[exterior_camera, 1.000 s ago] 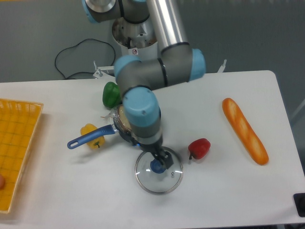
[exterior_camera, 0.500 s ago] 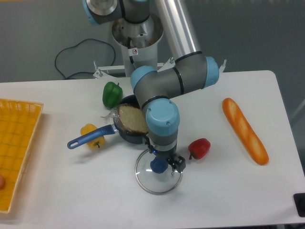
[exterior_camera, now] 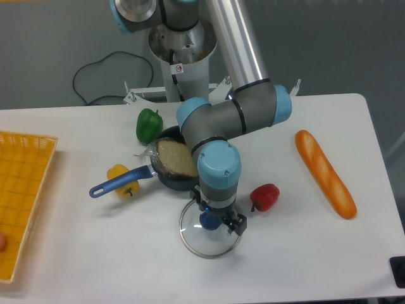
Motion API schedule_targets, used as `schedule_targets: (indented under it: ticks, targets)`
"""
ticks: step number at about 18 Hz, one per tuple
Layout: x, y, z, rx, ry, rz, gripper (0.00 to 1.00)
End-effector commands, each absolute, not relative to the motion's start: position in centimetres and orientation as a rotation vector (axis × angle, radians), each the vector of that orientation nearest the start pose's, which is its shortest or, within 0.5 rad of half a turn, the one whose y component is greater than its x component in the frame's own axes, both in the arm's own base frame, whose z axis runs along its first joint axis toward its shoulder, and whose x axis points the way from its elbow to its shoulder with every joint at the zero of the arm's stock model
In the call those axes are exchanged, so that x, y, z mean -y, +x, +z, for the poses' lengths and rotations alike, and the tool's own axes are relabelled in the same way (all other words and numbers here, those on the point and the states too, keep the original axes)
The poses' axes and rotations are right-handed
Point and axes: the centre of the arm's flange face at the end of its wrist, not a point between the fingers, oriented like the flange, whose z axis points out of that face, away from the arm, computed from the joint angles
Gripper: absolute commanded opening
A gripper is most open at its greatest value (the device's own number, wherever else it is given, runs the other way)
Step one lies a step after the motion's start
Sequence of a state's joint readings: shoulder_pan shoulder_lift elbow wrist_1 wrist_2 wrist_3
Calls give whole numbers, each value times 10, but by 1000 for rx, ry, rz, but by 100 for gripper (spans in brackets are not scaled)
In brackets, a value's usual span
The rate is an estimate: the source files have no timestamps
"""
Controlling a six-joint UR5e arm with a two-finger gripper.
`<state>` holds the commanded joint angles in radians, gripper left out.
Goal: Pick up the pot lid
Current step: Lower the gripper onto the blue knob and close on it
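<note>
The gripper [exterior_camera: 218, 212] reaches down over the upper right part of the pot lid, its dark fingers apart, one to each side of the blue knob's upper right. It looks open. A round glass pot lid [exterior_camera: 205, 244] with a thin metal rim lies flat on the table, below the arm. Its blue knob [exterior_camera: 210, 221] shows just below and left of the fingers. Whether the fingertips touch the knob or glass cannot be told. The arm and gripper hide the lid's top right edge.
Behind the lid stands a dark pan [exterior_camera: 171, 180] with a blue handle [exterior_camera: 120, 182] and a brown item [exterior_camera: 175, 158] inside. Around them are a yellow pepper [exterior_camera: 118, 172], a green pepper [exterior_camera: 149, 125], a red pepper [exterior_camera: 265, 197], a long orange bread [exterior_camera: 324, 174] and an orange crate [exterior_camera: 22, 202].
The arm has swung right from over the pan and come slightly lower, uncovering more of the pan and brown item. The lid has stayed in place.
</note>
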<state>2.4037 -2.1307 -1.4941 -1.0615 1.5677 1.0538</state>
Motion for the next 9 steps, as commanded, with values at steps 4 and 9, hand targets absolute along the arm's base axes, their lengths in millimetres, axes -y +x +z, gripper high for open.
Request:
schedule_targets:
  ticks: [4,9]
  targets:
    - [-554,-410,237,-347,-3107,28,100]
    - [-556,-407,230,-355,-3112,16,100]
